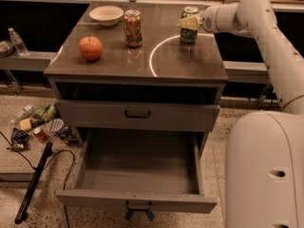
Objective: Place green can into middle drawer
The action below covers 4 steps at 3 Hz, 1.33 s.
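The green can (188,33) stands upright at the back right of the grey cabinet's top (175,63), inside a pale ring marking. My gripper (189,23) reaches in from the right on the white arm (256,18) and sits at the can's upper part, covering some of it. The middle drawer (137,201), the lowest and deepest one, is pulled wide open below; its inside is bare.
An orange-brown patterned can (133,28), an apple (90,48) and a white bowl (106,14) are on the cabinet top. The shallower drawer (137,114) above is shut. Litter (38,125) and a black pole (33,182) lie on the floor at left. My white base (266,170) fills the right.
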{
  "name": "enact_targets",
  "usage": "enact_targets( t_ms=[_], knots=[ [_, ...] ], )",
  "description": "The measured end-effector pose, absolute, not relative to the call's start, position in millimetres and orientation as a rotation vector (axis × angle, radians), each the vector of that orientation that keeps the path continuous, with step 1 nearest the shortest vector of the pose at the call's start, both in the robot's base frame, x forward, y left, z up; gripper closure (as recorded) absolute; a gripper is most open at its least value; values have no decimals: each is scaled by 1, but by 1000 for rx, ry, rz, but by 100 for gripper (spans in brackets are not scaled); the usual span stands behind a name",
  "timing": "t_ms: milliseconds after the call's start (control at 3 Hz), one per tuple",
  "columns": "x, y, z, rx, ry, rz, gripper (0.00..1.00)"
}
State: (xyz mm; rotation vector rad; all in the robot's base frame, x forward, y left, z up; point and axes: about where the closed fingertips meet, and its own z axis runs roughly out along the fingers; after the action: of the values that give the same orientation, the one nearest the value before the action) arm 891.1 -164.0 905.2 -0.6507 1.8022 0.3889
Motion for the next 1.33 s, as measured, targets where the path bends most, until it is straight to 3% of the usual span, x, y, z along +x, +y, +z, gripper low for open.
enact_targets(
  t_ms=[333,1000,1333],
  knots=[
    [858,-190,935,-684,1773,374,100],
    [725,-217,1027,-683,1697,364,100],
    [624,-180,1020,-713,1663,566,100]
  ],
)
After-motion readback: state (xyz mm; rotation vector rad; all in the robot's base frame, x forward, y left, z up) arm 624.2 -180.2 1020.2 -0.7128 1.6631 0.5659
